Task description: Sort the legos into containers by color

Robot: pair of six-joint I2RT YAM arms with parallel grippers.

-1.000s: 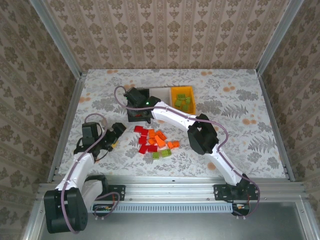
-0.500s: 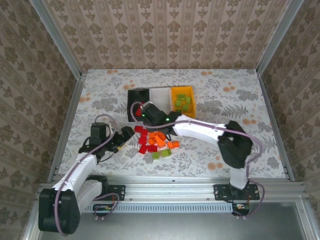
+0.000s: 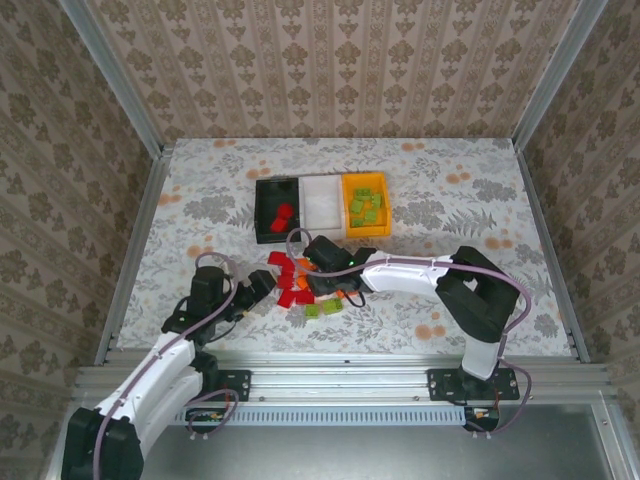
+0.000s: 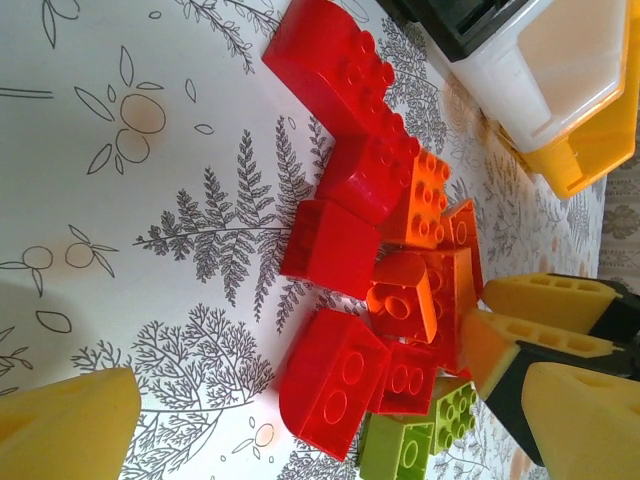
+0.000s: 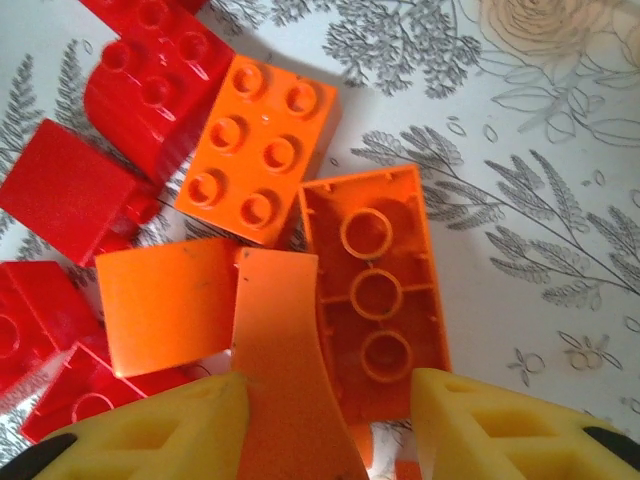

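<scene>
Pile: the legos (image 3: 303, 285) are heaped near the middle of the table (image 3: 480, 220). Red is seen mostly at 9 o'clock of the heap, orange at 3 o'clock, light green at 6 o'clock.
Containers: the black bin (image 3: 262, 205), white bin (image 3: 322, 205) and orange-yellow bin (image 3: 347, 190) are set side by side at 12 o'clock from the pile.
Sorted so far: red bricks (image 3: 283, 215) are seen in the black bin, green bricks (image 3: 366, 207) in the orange-yellow bin.
Right gripper (image 3: 322, 282): it is held low over the 3 o'clock part of the pile.
Right jaws: they are set part-way apart. A curved orange brick (image 5: 285, 370) and the near end of an upturned orange brick (image 5: 375, 285) are framed between them. Whether either brick is pinched cannot be told.
Left gripper (image 3: 262, 292): it is placed just beside the pile, at 8 o'clock.
Left jaws: they are spread wide and nothing is held.
</scene>
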